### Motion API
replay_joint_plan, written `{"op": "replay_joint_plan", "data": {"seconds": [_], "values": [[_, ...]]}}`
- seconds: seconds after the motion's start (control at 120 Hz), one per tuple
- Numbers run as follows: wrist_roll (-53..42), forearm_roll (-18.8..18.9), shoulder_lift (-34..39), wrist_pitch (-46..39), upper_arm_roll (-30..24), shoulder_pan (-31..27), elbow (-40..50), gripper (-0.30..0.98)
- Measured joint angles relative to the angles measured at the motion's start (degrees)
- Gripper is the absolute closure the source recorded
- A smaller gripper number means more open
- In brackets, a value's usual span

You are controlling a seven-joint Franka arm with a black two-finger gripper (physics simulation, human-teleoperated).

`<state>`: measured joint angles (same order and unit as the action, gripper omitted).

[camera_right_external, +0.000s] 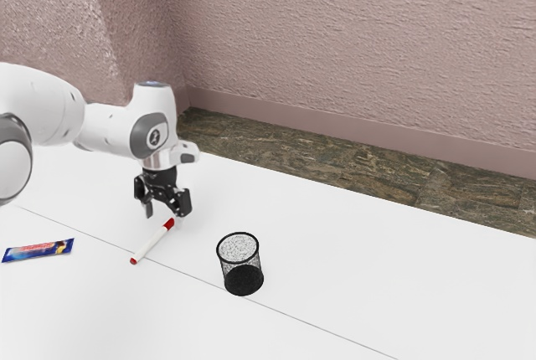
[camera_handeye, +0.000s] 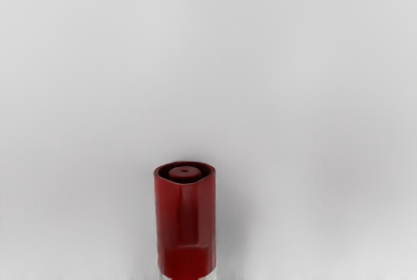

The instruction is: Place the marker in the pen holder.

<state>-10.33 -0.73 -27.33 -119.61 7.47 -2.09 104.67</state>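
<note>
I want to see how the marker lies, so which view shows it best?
The exterior view: the marker is seen along its full length, lying on the table, red at both ends. The wrist view gives a close-up of its red cap, with its hollow end.

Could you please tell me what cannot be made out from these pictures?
Exterior view: the lettering on the packet is too small to read.
Exterior view: the base of the arm is cut off by the left edge.
Exterior view: contact between the gripper and the marker is too small to judge.
Wrist view: the marker's barrel is cut off by the lower edge.
</note>
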Motion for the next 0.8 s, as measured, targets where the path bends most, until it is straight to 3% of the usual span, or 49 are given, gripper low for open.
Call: {"op": "replay_joint_plan", "data": {"seconds": [0.2,0.433,0.8], "values": [[-1.86,2.18,-0.45,-7.02,-0.13,0.07,1.76,0.02],[-3.38,1.88,0.16,-10.35,-0.1,0.15,3.44,0.3],[-4.38,1.13,1.86,-11.78,-0.09,0.25,5.77,0.57]]}}
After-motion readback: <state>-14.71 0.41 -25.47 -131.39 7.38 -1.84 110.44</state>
